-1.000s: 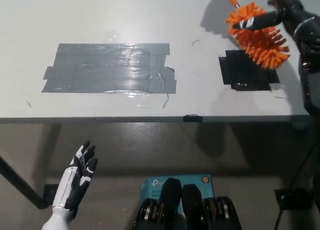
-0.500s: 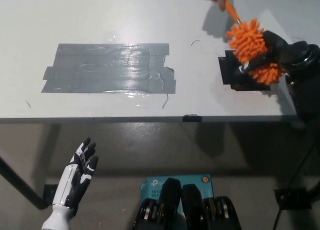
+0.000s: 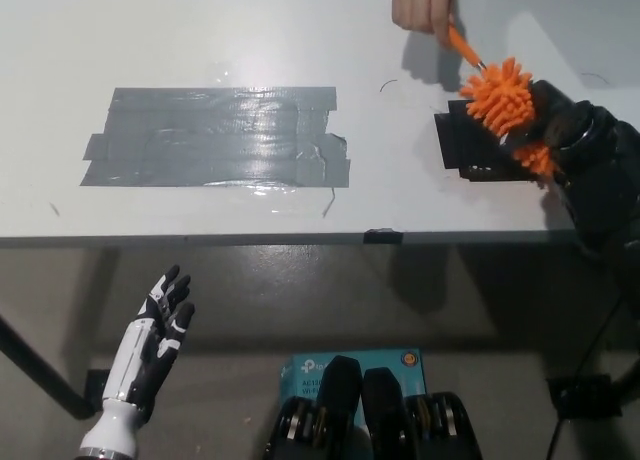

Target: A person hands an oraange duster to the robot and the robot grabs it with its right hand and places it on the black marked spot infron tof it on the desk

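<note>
The orange duster (image 3: 500, 97) has a fluffy spiked head that is over the right part of the black marked spot (image 3: 468, 147) on the white desk (image 3: 200, 40). My black right hand (image 3: 562, 126) comes in from the right and is shut on the duster's head, with orange spikes showing above and below it. A person's hand (image 3: 424, 4) at the top edge still holds the duster's thin orange handle (image 3: 461, 48). My white left hand (image 3: 152, 344) rests open below the desk at the lower left.
A wide patch of grey tape (image 3: 215, 137) covers the desk's middle left. The desk's front edge (image 3: 300, 238) runs across the picture, with a small black tab (image 3: 382, 236) on it. A blue box (image 3: 350, 364) lies on the floor below.
My right hand has come down and toward me and closed on the duster. The person's hand has come further into view at the top.
</note>
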`<state>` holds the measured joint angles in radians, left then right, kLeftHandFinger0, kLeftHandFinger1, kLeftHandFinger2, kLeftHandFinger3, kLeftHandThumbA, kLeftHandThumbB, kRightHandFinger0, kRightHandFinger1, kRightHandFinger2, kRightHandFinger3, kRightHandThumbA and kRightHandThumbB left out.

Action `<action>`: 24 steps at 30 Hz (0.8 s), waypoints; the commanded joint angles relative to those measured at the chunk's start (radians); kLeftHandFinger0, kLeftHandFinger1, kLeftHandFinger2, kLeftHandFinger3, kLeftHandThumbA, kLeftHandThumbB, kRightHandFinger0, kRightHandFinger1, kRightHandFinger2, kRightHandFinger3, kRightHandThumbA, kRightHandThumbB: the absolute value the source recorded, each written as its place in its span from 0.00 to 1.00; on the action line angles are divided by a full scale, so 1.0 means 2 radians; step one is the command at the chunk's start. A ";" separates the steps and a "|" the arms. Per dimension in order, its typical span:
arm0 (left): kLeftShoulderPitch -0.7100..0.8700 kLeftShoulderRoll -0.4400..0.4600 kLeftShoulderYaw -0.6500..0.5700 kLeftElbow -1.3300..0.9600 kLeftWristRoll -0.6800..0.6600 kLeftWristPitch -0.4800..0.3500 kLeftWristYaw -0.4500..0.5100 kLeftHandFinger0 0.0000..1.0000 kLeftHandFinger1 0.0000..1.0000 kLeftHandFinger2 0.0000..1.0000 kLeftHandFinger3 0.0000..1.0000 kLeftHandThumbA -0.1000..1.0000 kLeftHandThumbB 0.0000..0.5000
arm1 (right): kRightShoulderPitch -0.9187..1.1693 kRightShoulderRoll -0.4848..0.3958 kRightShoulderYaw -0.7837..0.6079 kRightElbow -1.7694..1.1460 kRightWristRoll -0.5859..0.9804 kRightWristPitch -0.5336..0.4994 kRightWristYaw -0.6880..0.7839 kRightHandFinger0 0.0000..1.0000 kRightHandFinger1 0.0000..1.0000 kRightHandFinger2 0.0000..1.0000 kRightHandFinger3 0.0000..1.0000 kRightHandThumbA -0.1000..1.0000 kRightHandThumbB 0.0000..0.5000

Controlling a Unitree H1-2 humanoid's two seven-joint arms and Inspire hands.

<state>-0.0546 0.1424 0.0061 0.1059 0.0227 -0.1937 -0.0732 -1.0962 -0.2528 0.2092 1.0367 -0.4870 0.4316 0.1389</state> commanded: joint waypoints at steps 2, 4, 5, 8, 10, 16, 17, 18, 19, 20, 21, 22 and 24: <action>-0.007 0.010 0.004 -0.017 -0.013 -0.014 -0.009 0.92 1.00 1.00 1.00 0.85 0.32 | -0.013 -0.009 -0.017 -0.048 0.004 -0.067 -0.109 0.02 0.43 0.62 0.50 0.00 0.37; -0.008 0.010 0.005 -0.016 -0.012 -0.017 -0.008 0.92 1.00 1.00 1.00 0.85 0.33 | -0.010 -0.010 -0.020 -0.076 0.002 -0.070 -0.116 0.09 0.53 0.79 0.64 0.00 0.37; -0.009 0.010 0.005 -0.013 -0.014 -0.020 -0.008 0.91 1.00 1.00 1.00 0.85 0.33 | -0.005 -0.011 -0.025 -0.114 0.001 -0.067 -0.121 0.13 0.55 0.82 0.80 0.00 0.40; -0.009 0.011 0.005 -0.010 -0.014 -0.023 -0.008 0.90 1.00 1.00 1.00 0.85 0.33 | 0.001 -0.013 -0.029 -0.157 -0.002 -0.060 -0.123 0.14 0.53 0.83 0.98 0.00 0.38; -0.009 0.011 0.004 -0.011 -0.015 -0.023 -0.009 0.89 1.00 1.00 1.00 0.85 0.31 | 0.006 -0.016 -0.032 -0.201 -0.008 -0.041 -0.120 0.12 0.51 0.82 0.97 0.00 0.38; -0.009 0.013 0.005 -0.013 -0.016 -0.018 -0.009 0.89 1.00 1.00 1.00 0.84 0.31 | 0.006 -0.019 -0.066 -0.295 0.000 -0.008 -0.119 0.07 0.55 0.91 1.00 0.00 0.42; -0.009 0.014 0.005 -0.014 -0.011 -0.018 -0.008 0.89 1.00 1.00 1.00 0.85 0.32 | 0.005 -0.021 -0.071 -0.314 -0.003 0.001 -0.118 0.07 0.55 0.92 1.00 0.00 0.38; -0.009 0.014 0.004 -0.013 -0.011 -0.019 -0.008 0.89 1.00 1.00 1.00 0.86 0.32 | 0.004 -0.026 -0.070 -0.338 -0.011 0.015 -0.108 0.07 0.53 0.94 1.00 0.00 0.30; -0.010 0.014 0.005 -0.013 -0.011 -0.020 -0.009 0.89 1.00 1.00 1.00 0.86 0.31 | 0.003 -0.028 -0.071 -0.345 -0.013 0.018 -0.106 0.06 0.53 0.93 1.00 0.00 0.34; -0.011 0.014 0.005 -0.013 -0.013 -0.021 -0.009 0.89 1.00 1.00 1.00 0.85 0.30 | 0.002 -0.029 -0.072 -0.351 -0.014 0.019 -0.105 0.07 0.54 0.94 1.00 0.00 0.36; -0.012 0.014 0.006 -0.012 -0.014 -0.021 -0.010 0.89 1.00 1.00 1.00 0.85 0.29 | 0.001 -0.029 -0.075 -0.356 -0.015 0.019 -0.104 0.06 0.54 0.94 0.96 0.00 0.36; -0.012 0.014 0.006 -0.012 -0.015 -0.021 -0.010 0.89 1.00 1.00 1.00 0.85 0.29 | 0.001 -0.029 -0.076 -0.356 -0.017 0.019 -0.104 0.03 0.52 0.94 0.84 0.00 0.36; -0.011 0.014 0.006 -0.012 -0.013 -0.019 -0.009 0.89 1.00 1.00 1.00 0.85 0.31 | 0.001 -0.032 -0.075 -0.354 -0.021 0.019 -0.104 0.02 0.51 0.92 0.73 0.00 0.40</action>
<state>-0.0598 0.1529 0.0080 0.1072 0.0109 -0.1978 -0.0819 -1.0301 -0.2808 0.0790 0.3795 -0.4925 0.4353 -0.0415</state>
